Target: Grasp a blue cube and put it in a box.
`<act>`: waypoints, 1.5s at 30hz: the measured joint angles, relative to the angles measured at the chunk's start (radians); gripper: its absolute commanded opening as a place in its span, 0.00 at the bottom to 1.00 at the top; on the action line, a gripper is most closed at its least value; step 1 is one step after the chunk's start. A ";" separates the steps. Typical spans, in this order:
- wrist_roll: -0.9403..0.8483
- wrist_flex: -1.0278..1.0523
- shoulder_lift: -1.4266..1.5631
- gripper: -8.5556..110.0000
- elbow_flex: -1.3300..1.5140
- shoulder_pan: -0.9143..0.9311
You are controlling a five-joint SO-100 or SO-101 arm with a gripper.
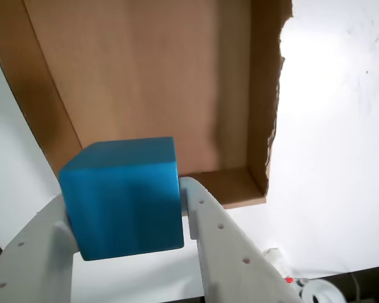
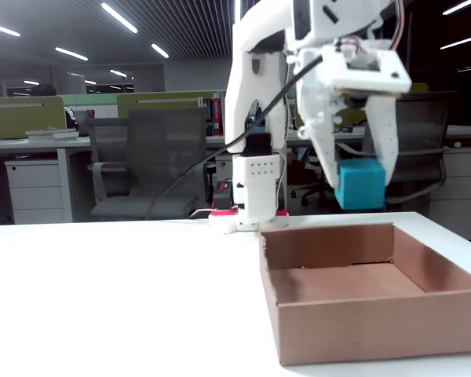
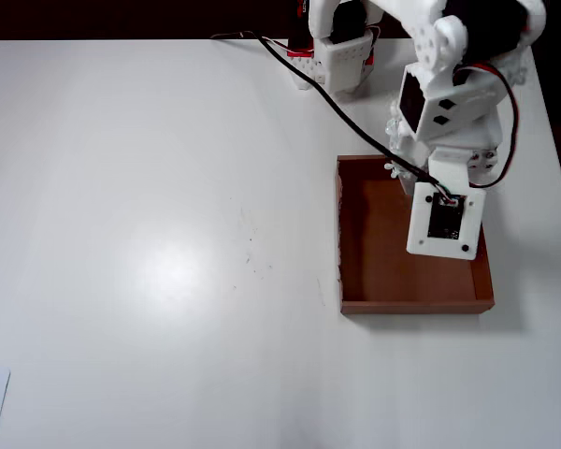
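Fixed view, L to R: bare table, then box near the right edge. Gripper clamps cube in the air above box's back wall, w/ clear gap under it. Wrist view: box floor bare.

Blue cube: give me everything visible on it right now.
The blue cube is a small solid block, teal-blue with plain matte faces and crisp edges, no markings. It is clamped between the white jaws of the gripper, which press on two opposite sides. In the fixed view it hangs in the air above the back of the open cardboard box, touching nothing else. The overhead view hides it under the arm.
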 measured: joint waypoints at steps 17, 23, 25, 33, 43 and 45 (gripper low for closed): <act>0.040 -0.281 -0.083 0.19 0.273 -0.002; 0.049 -0.334 -0.083 0.19 0.330 -0.002; 0.049 -0.351 -0.089 0.19 0.351 0.000; 0.049 -0.400 -0.092 0.19 0.417 0.011; 0.049 -0.413 -0.098 0.21 0.442 0.000; 0.049 -0.416 -0.098 0.21 0.445 0.000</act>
